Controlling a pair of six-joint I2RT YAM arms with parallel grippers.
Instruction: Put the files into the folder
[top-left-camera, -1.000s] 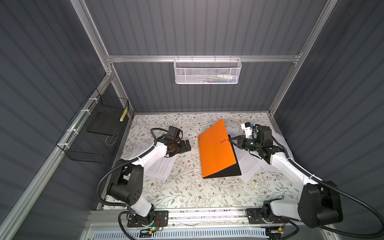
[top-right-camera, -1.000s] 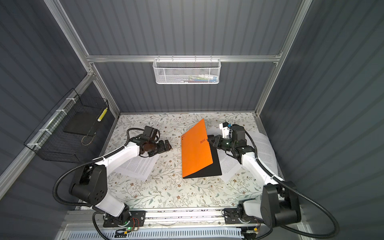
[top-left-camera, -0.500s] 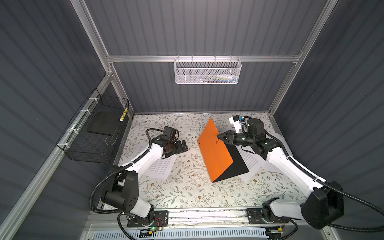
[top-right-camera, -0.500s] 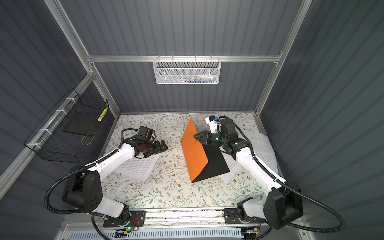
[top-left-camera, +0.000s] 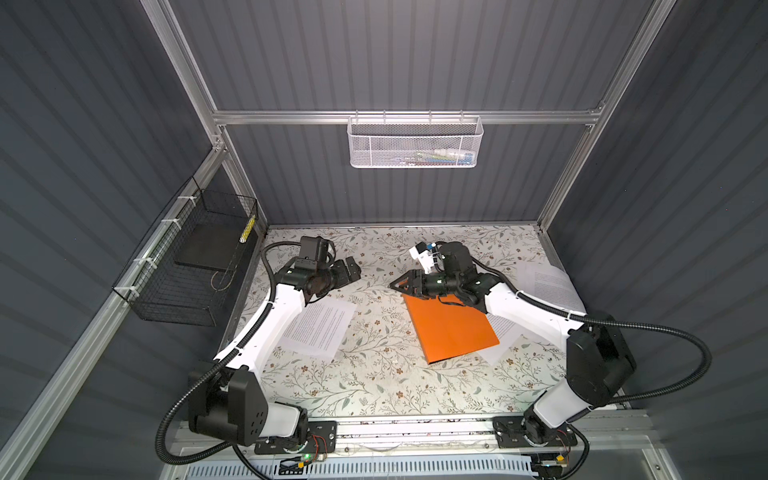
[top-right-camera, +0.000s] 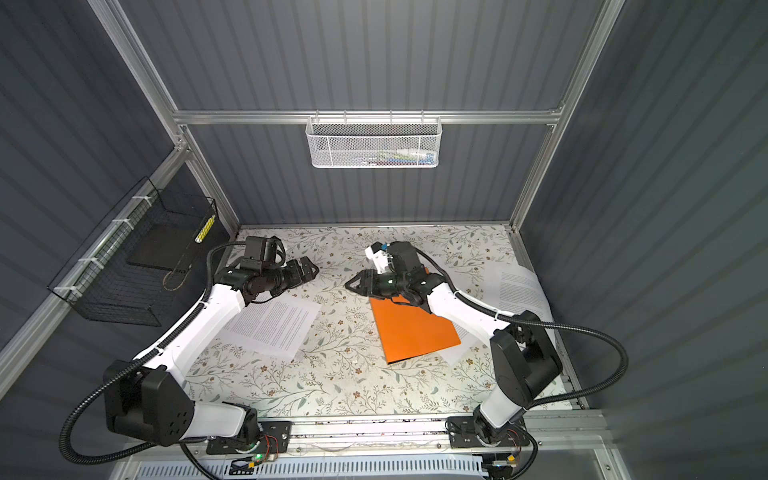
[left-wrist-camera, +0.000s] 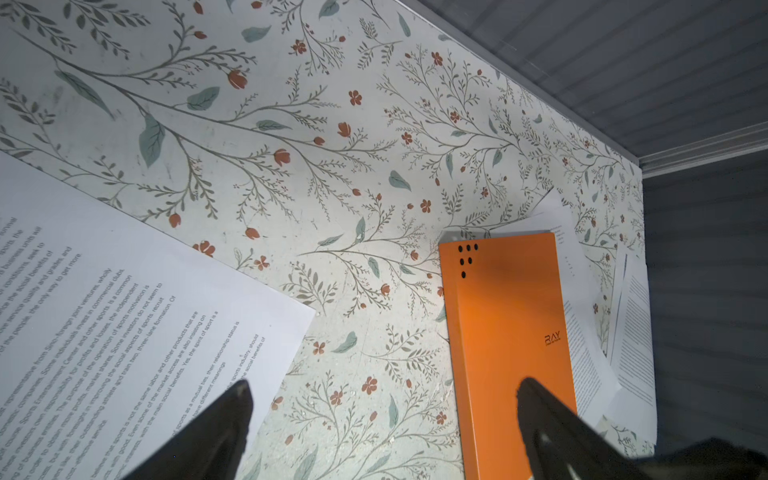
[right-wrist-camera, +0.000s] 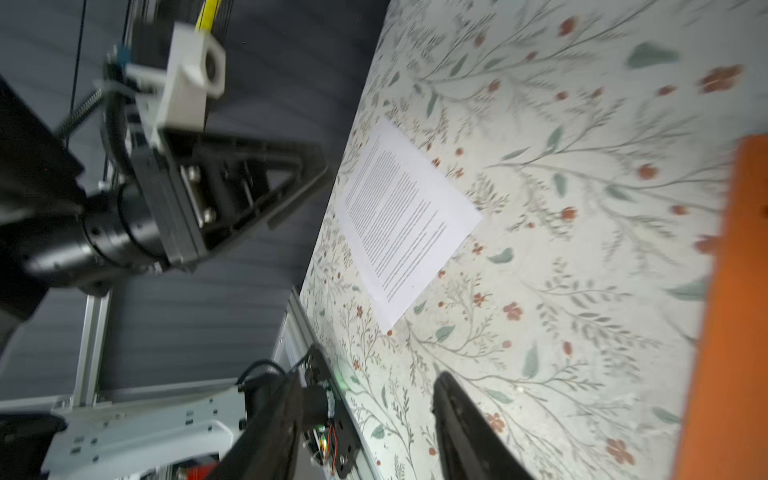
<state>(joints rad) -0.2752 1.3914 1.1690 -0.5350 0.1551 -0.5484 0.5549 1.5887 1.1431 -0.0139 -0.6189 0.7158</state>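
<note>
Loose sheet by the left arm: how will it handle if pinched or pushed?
The sheet lies flat on the floral mat with no raised edge, so a top-down pinch probably finds little to grab. It looks like thin paper: likely floppy, drooping if lifted by a corner. Pushed, it may slide or buckle.

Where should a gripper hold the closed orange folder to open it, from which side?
The folder lies flat, spine crease on its left. Probably pinch the cover's free long edge from the right, where it rests on a sheet.
</note>
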